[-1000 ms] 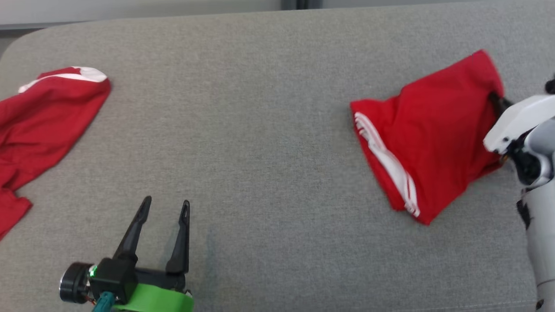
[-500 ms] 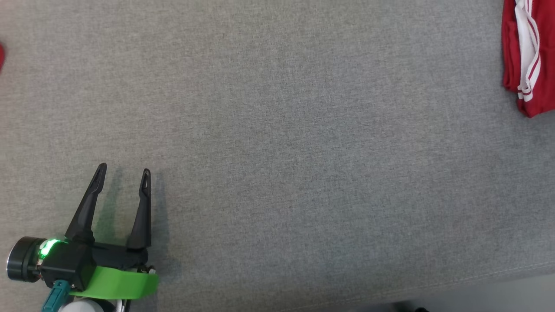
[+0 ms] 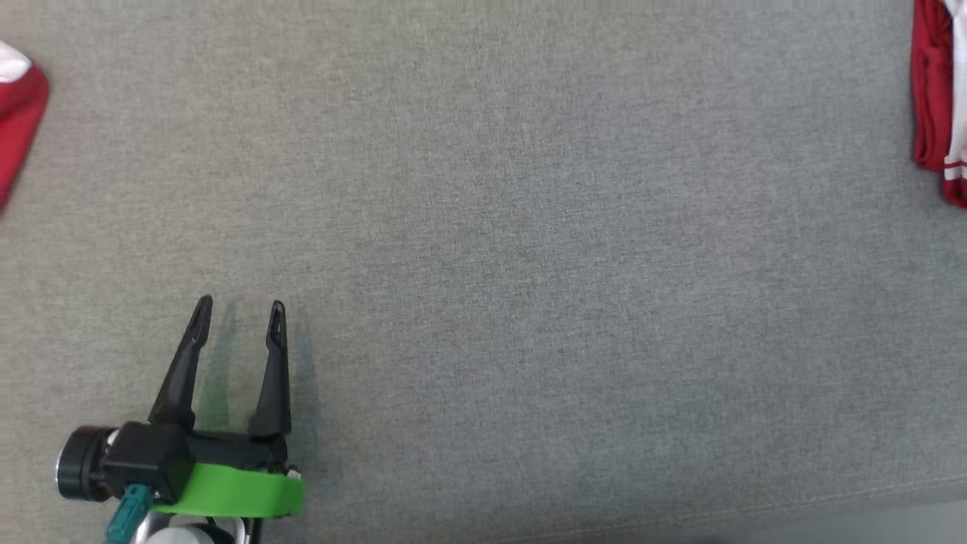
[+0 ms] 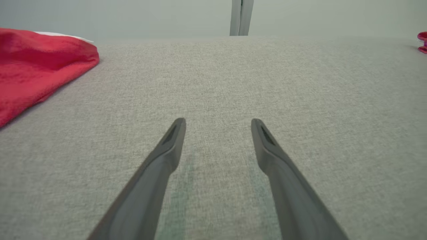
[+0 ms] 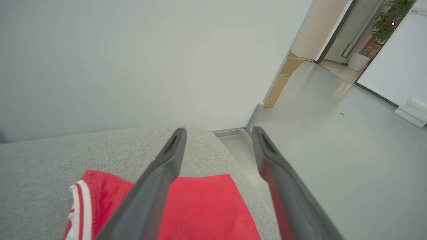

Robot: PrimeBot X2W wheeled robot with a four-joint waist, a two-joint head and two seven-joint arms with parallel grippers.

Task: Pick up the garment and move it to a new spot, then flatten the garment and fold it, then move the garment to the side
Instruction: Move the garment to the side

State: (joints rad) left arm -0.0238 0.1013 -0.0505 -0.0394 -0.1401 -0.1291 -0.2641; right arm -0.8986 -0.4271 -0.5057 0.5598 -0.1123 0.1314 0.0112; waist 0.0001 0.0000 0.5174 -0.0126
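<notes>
Head view records two red garments on the grey woven surface: the garment, white-striped and apparently folded, at the far right edge, and a second garment at the far left. The left gripper is seen spread wide, empty, above bare cloth. The right gripper is likewise parted, grasping nothing, held over the garment.

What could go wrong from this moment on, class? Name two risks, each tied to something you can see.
1. The folded garment lies near the rounded corner of the grey surface; a nudge might slide it to the floor.
2. The open right gripper hangs over it and could catch the fold and undo it.
</notes>
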